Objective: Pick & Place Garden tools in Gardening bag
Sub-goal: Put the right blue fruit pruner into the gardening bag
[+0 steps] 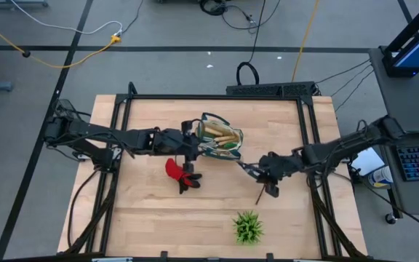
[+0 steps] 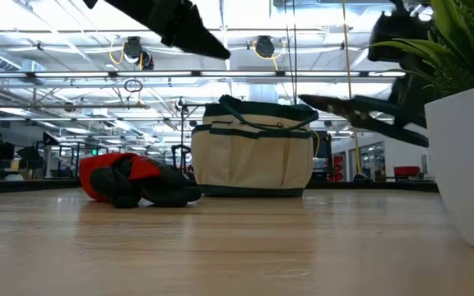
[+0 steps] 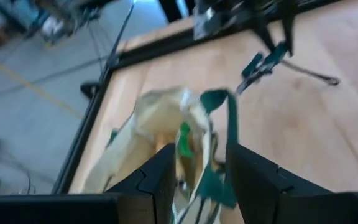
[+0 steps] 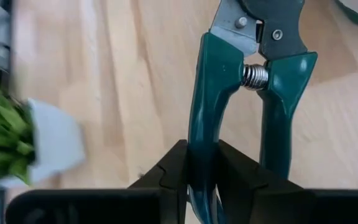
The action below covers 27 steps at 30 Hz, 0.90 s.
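The gardening bag [image 1: 220, 137] stands mid-table with wooden handles filling its mouth, and the left gripper [image 1: 193, 143] crowds its near rim, so entry is tight there. The red-and-black glove [image 1: 180, 173] lies just beside the bag, below the left gripper. Between bag and green spiky plant [image 1: 247, 227], the right gripper [image 1: 265, 164] with its pruning shears [image 1: 249, 168] occupies the gap; elsewhere the table [image 1: 151, 225] lies open.

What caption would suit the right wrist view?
Right gripper clamped on one green handle of the pruning shears, above the wooden table.
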Motion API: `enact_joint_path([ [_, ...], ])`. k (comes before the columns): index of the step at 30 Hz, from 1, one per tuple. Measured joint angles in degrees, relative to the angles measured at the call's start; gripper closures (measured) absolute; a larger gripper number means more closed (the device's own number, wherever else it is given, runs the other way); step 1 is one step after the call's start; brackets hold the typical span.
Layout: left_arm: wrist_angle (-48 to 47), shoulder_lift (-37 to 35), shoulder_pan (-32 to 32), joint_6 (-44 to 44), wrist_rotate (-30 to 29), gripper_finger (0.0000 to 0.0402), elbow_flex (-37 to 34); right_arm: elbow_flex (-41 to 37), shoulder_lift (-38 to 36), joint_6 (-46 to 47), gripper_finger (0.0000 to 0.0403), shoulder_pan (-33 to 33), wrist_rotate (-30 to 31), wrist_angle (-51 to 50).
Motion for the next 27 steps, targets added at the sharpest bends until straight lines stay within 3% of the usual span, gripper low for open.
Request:
enact_joint_path([
  [7,8.7,1.0,-1.7,10.4,6.4,0.0254,0.0,0.0,0.0,3.0,0.0347,-6.7,-10.1,9.5],
  [14,19.2,6.8,-2.4,12.6,9.8,0.0254,0.0,0.0,0.7,4.6,0.0347,-10.7,-19.2,12.7],
  [20,23.7,13.0,-2.4,15.4,10.1,0.0254,0.0,0.0,1.2,6.9,0.0347,-11.5,-23.5,13.2],
  [27,24.8,19.8,-2.4,16.4,15.1,0.0254,4.7,0.0,1.2,8.2,0.0346,-11.4,-26.5,13.5],
])
